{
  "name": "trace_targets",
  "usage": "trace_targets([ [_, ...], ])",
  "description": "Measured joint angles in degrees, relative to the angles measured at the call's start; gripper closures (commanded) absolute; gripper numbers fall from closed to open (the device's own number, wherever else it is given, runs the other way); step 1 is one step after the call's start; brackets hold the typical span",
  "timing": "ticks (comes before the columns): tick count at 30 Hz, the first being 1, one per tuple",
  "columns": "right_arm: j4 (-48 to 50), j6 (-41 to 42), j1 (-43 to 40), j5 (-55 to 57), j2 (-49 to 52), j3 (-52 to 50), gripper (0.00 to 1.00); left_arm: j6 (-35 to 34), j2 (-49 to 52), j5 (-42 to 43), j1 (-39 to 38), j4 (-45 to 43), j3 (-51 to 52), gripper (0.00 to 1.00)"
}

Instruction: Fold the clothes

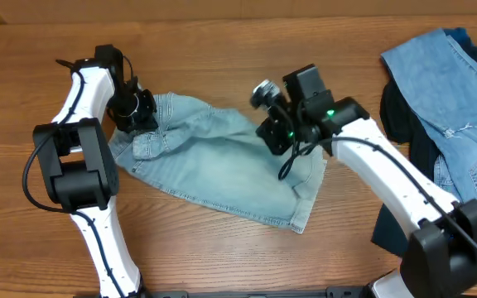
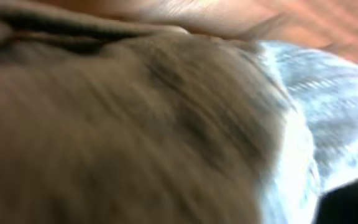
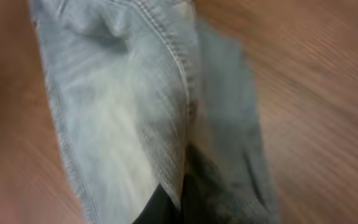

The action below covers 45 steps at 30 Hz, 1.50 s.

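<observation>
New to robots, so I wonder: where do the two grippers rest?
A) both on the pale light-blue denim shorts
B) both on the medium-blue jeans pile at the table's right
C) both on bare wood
A: the left gripper and right gripper sit at opposite ends of the pale light-blue denim shorts.

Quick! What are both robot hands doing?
Left gripper: shut on the pale shorts.
Right gripper: shut on the pale shorts too.

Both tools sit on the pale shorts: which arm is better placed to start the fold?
Probably left: the left tool grips the pale shorts at their outer left end, free to carry across. The right tool pinches the upper edge, inboard of the right hem.
</observation>
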State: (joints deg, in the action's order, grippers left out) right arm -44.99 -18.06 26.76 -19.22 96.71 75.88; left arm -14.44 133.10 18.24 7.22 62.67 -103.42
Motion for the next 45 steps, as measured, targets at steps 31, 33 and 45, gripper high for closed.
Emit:
trace_targets([
  [31,-12.52,-2.91,41.86,15.10,1.95,-3.26,0.25,7.39,2.36,0.44,4.90,10.19,-3.45,0.96],
  [33,-13.20,-1.36,41.57,13.60,1.95,-3.10,0.32,7.48,2.36,0.44,4.90,10.21,-3.45,0.96],
  [45,-4.87,6.03,26.12,2.12,-4.37,-0.26,0.96,8.68,2.45,0.46,4.96,10.49,-3.54,0.96],
])
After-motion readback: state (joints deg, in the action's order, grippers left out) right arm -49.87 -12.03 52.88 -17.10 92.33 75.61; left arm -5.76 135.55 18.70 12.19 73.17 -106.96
